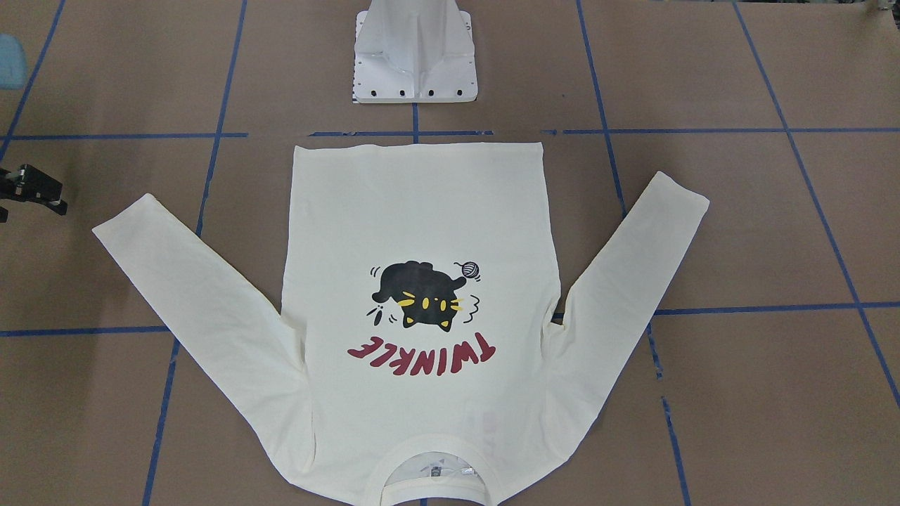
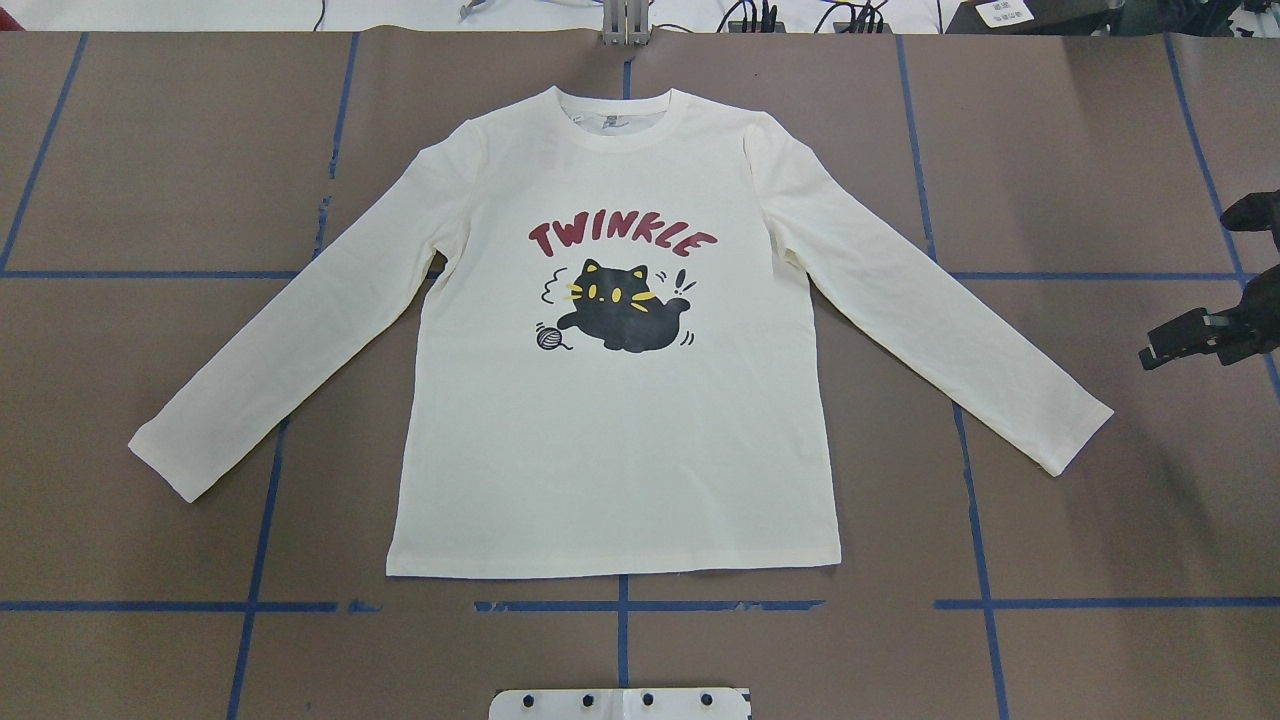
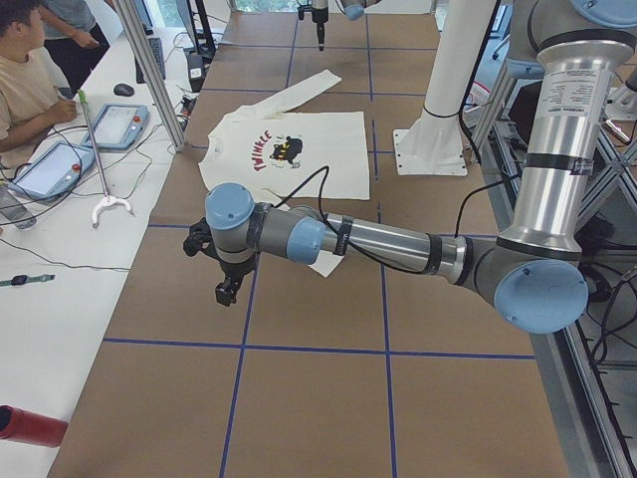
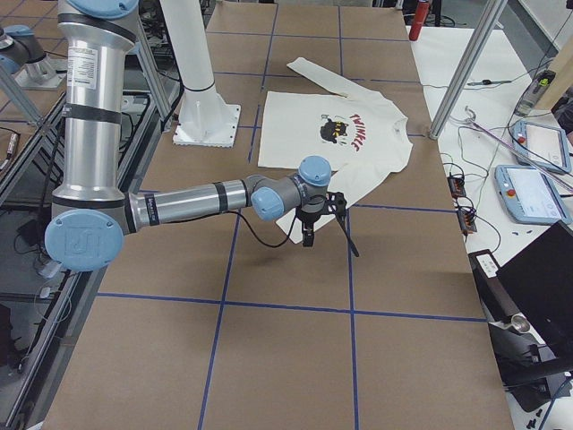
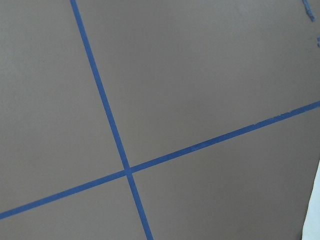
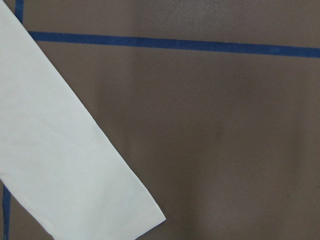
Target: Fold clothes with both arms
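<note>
The cream shirt (image 2: 615, 440) lies flat and face up in the middle of the table (image 2: 1100, 120). Its hem is toward the robot's edge and its neck toward the operators' edge, with both sleeves spread out to the table's ends. Nothing is folded yet.

The right gripper (image 2: 1175, 342) hangs over bare table just past the right sleeve (image 2: 950, 320), its camera looking down on the cuff (image 6: 135, 210). Its jaws are apart. The left gripper (image 3: 227, 291) hovers high over bare table beyond the left sleeve (image 2: 290, 340) at the other end, and its jaws are apart too.

What worries me is the pickup. The cloth looks thin and lies tight against the table, so a pinch could catch only the top layer, or miss and scrape the brown cover. If one arm lifts sooner or pulls harder than the other, the body will likely slide out of square with the blue tape (image 2: 620, 605), and the fold will come out crooked. A sleeve dragged rather than lifted could also ruck up the shoulder.
</note>
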Motion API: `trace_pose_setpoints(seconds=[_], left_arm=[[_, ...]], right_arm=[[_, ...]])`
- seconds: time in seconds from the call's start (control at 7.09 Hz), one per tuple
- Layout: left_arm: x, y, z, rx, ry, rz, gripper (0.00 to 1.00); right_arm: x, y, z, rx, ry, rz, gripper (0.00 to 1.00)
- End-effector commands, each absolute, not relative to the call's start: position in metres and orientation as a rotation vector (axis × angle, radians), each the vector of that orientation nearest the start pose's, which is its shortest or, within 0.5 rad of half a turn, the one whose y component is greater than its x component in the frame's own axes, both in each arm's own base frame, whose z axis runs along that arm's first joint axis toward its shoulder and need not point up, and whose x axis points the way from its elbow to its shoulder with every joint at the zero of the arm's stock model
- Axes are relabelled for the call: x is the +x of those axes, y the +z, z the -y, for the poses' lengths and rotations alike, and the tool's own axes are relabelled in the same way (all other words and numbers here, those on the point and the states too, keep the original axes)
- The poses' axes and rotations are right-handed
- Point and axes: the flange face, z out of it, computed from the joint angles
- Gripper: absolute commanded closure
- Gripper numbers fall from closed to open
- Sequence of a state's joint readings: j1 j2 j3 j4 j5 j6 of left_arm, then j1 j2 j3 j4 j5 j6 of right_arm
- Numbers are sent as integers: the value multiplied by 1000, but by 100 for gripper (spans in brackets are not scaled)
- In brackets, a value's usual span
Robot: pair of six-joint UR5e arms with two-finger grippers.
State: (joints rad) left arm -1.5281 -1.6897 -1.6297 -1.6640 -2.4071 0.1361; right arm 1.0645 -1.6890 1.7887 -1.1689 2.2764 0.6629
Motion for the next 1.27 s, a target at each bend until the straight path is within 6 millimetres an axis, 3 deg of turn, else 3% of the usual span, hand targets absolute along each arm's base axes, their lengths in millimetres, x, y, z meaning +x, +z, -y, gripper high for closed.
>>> trace_pose_setpoints(seconds=[0.0, 0.28, 0.42, 0.85, 0.99, 1.13], left_arm=[[-36, 552, 552, 313, 278, -822, 0], [-35, 550, 553, 305, 253, -826, 0], [-36, 547, 552, 312, 254, -825, 0], [-36, 549, 552, 308, 253, -826, 0], [-36, 549, 552, 307, 253, -826, 0], [-36, 549, 552, 307, 253, -826, 0]], right_arm=[[-194, 605, 421, 20, 143, 910, 7], [-222, 604, 410, 22, 235, 923, 10], [-226, 613, 408, 9, 245, 907, 10], [-233, 614, 402, -11, 243, 905, 13], [-234, 616, 401, -15, 242, 903, 33], [-232, 619, 398, -22, 248, 899, 86]])
